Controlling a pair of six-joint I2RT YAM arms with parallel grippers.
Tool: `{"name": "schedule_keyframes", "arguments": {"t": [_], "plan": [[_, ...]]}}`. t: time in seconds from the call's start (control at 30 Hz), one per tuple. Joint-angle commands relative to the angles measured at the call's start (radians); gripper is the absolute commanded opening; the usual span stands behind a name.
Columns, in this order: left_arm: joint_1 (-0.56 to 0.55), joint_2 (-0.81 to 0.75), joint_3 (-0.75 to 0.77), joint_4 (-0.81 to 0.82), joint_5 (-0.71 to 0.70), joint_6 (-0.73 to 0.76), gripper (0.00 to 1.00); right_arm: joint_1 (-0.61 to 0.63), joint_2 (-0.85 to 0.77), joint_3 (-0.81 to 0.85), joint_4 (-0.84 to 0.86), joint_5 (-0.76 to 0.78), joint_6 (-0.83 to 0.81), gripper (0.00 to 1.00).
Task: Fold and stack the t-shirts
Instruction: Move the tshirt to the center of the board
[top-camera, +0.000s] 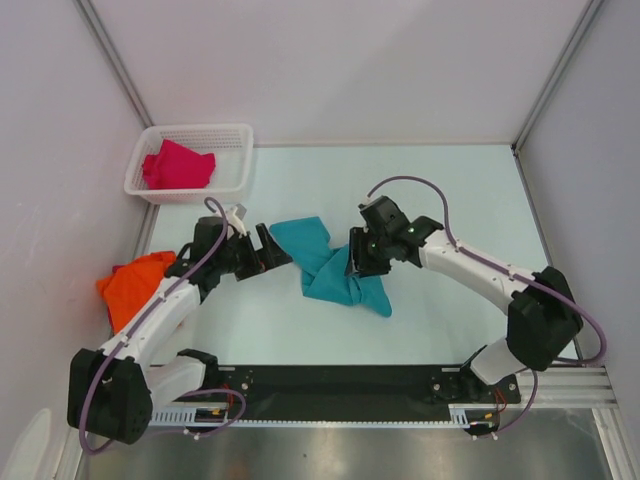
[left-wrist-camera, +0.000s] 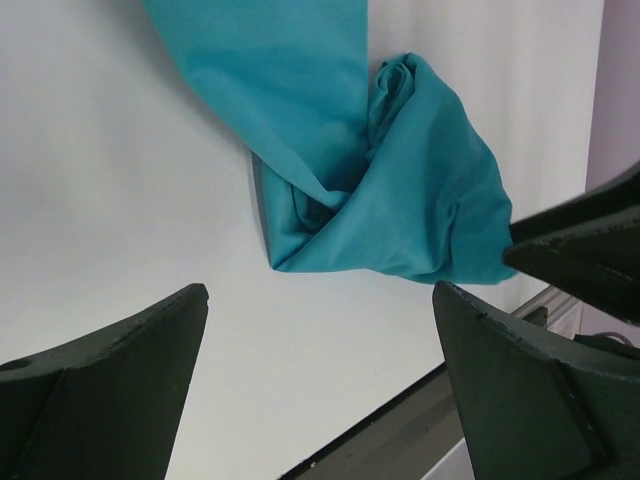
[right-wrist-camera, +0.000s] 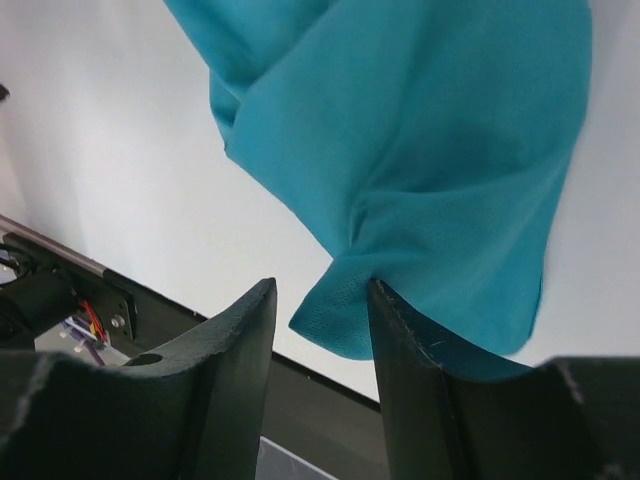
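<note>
The teal-blue t-shirt (top-camera: 325, 262) lies crumpled and twisted in the middle of the table. My left gripper (top-camera: 270, 248) stands wide open just left of it, and in the left wrist view nothing lies between its fingers (left-wrist-camera: 110, 390), with the teal-blue t-shirt (left-wrist-camera: 400, 190) further ahead. My right gripper (top-camera: 355, 262) is over the shirt's right side. Its jaws are apart in the right wrist view, where a corner of the teal-blue t-shirt (right-wrist-camera: 420, 140) lies on the table beyond them and touches neither finger. The orange t-shirt (top-camera: 135, 283) lies bunched at the left edge. The magenta-red t-shirt (top-camera: 178, 165) sits in the basket.
The white lattice basket (top-camera: 190, 135) stands at the back left corner. Walls close in the table on the left, back and right. A black rail (top-camera: 340, 385) with both arm bases runs along the near edge. The right arm's gripper (left-wrist-camera: 590, 245) shows at the right of the left wrist view.
</note>
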Motion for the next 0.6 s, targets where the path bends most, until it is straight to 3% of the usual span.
{"name": "schedule_keyframes", "arguments": {"t": [0.0, 0.1, 0.2, 0.23, 0.27, 0.37, 0.57], "plan": [[0.002, -0.051, -0.025, 0.077, 0.068, -0.026, 1.00, 0.007, 0.077, 0.082, 0.067, 0.017, -0.016, 0.47], [0.001, -0.069, -0.066, 0.094, 0.092, -0.039, 0.99, 0.005, 0.157, 0.113, 0.057, 0.031, -0.037, 0.46], [0.001, -0.092, -0.080, 0.085, 0.099, -0.033, 0.99, 0.007, 0.189, 0.119, 0.049, 0.028, -0.048, 0.36], [0.002, -0.109, -0.081, 0.083, 0.085, -0.028, 1.00, 0.007, 0.189, 0.116, 0.055, 0.026, -0.050, 0.13], [0.004, -0.112, -0.083, 0.082, 0.080, -0.025, 0.99, 0.007, 0.186, 0.114, 0.054, 0.026, -0.053, 0.00], [0.015, -0.099, -0.071, 0.082, 0.095, -0.023, 0.99, 0.019, 0.112, 0.096, 0.052, 0.084, -0.048, 0.00], [0.016, -0.060, -0.052, 0.091, 0.106, -0.016, 0.99, -0.011, -0.039, 0.136, -0.078, 0.368, -0.069, 0.00]]}}
